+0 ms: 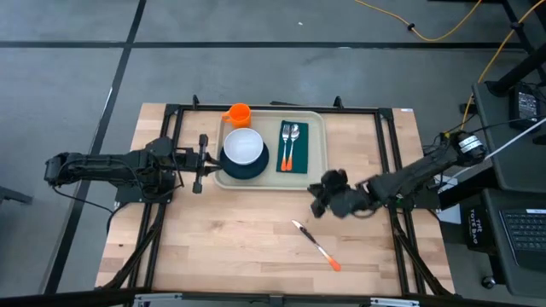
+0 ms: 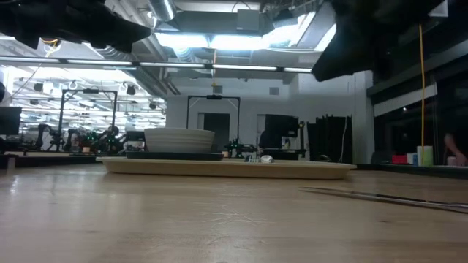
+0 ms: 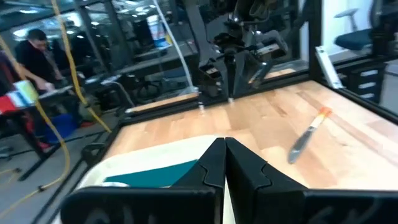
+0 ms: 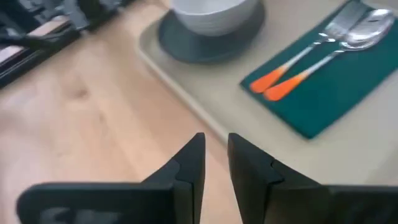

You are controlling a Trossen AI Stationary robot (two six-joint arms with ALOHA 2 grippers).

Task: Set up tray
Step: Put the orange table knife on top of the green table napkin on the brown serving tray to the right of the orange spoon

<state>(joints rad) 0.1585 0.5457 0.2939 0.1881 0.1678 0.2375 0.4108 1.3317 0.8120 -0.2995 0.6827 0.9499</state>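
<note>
- Large cream rectangular plastic tray with raised rim (image 1: 317, 143) sits at the far middle of the wooden table (image 1: 239, 247). It is just beyond the right gripper (image 1: 317, 198) and just beside the left gripper (image 1: 201, 162), at its tips.
- On the tray: white bowl (image 1: 244, 147) on a dark round plate (image 1: 247, 168), plus a dark green rectangular napkin (image 1: 293, 147) with an orange-handled fork and spoon (image 4: 311, 59) on it. An orange plastic cup (image 1: 238, 114) stands at the tray's far rim.
- Still off the tray – an orange-handled table knife (image 1: 316, 247), lying bare on the wood on the near side of the right gripper, well apart from the tray.
- Right gripper: fingers nearly together, only a narrow gap, nothing held; it hovers over the tray's near edge.
- Left gripper: fingers pressed closed, empty, pointing across the tray.
- Likely step in hand: fetch the knife with the right arm – judgement only.
- To do it well: open the fingers wider, turn back toward the knife and take it at the orange handle, since the blade is thin and flat on the wood and may slip.
- Lay it on the napkin beside the spoon, low and parallel, without nudging the other cutlery.
- Keep the left arm parked, so it doesn't bump the plate.
</note>
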